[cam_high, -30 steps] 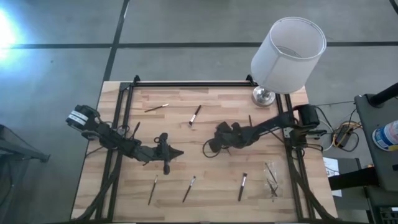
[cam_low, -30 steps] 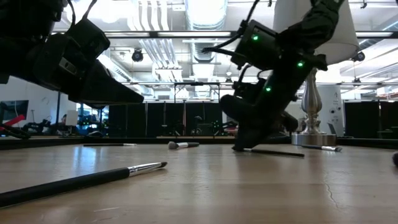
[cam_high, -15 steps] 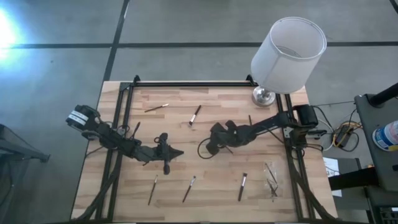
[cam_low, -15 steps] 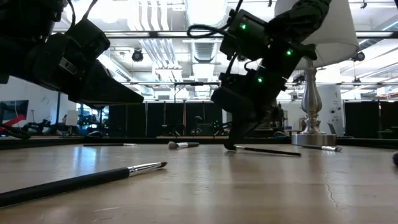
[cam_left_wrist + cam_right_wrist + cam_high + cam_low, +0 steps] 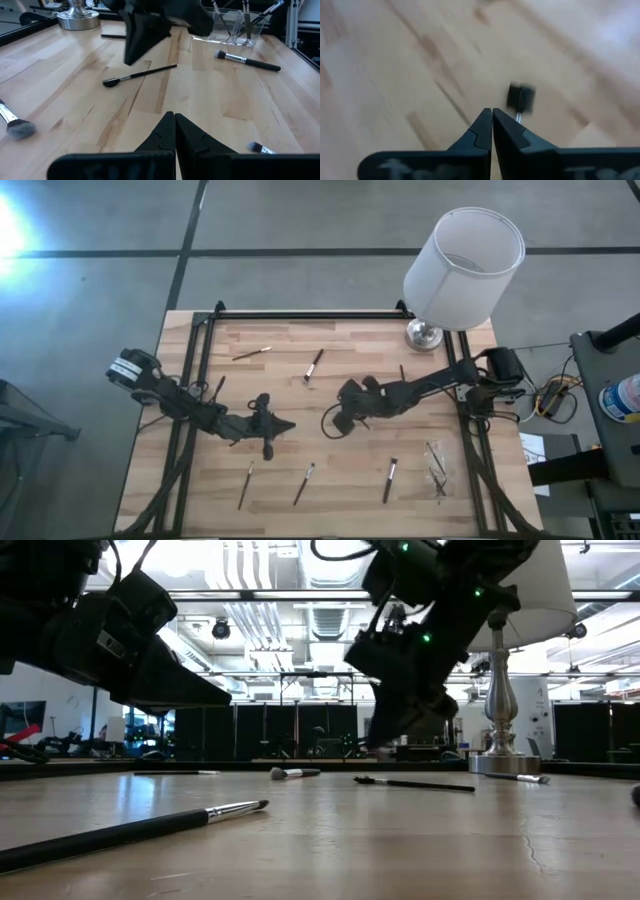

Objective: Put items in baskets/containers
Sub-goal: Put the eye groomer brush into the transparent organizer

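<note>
My right gripper (image 5: 383, 743) (image 5: 335, 421) hovers shut over mid-table, just above the bristle end of a thin dark brush (image 5: 415, 783) (image 5: 140, 75) that lies flat on the wood. In the right wrist view that brush's head (image 5: 521, 97) shows just past my shut right gripper (image 5: 492, 114). My left gripper (image 5: 272, 426) (image 5: 174, 118) waits shut, left of centre, holding nothing. Other brushes lie scattered on the table (image 5: 313, 365) (image 5: 252, 353) (image 5: 389, 478) (image 5: 304, 482) (image 5: 245, 483). The clear container (image 5: 435, 464) (image 5: 235, 26) stands near the right edge with several brushes upright in it.
A lamp with a big white shade (image 5: 463, 252) stands on its metal foot (image 5: 424, 334) at the far right corner. A black rail frames the table's far edge (image 5: 300, 315). A long brush (image 5: 130, 830) lies close to the low camera.
My right gripper pressed down on the dark brush's end, dragged it a little toward the table's left, then rose. The brush has slid slightly left and lies flat on the table.
</note>
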Controlling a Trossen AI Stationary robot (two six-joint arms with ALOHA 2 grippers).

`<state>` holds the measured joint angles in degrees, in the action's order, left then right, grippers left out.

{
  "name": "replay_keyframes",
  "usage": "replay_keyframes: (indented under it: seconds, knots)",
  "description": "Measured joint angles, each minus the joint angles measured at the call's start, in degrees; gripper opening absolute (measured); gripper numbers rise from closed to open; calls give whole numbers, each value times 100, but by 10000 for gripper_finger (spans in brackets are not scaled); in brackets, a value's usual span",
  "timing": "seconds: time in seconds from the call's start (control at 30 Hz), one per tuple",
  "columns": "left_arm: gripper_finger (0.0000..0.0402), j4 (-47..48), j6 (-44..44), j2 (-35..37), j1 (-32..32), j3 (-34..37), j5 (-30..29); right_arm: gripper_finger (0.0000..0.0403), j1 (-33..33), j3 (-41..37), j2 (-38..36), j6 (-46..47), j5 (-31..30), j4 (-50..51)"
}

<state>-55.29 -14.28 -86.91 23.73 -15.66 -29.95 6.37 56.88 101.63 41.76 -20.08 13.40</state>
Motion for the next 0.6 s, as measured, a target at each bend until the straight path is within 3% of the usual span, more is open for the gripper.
replay_keyframes:
  seconds: [0.37, 0.6]
  knots:
    - [0, 2, -19, 0, -2, -4, 2, 85, -137, -11, 201, 429, 401, 478]
    - [0, 4, -51, 0, -2, -4, 4, 81, -267, 5, 468, 402, 507, 466]
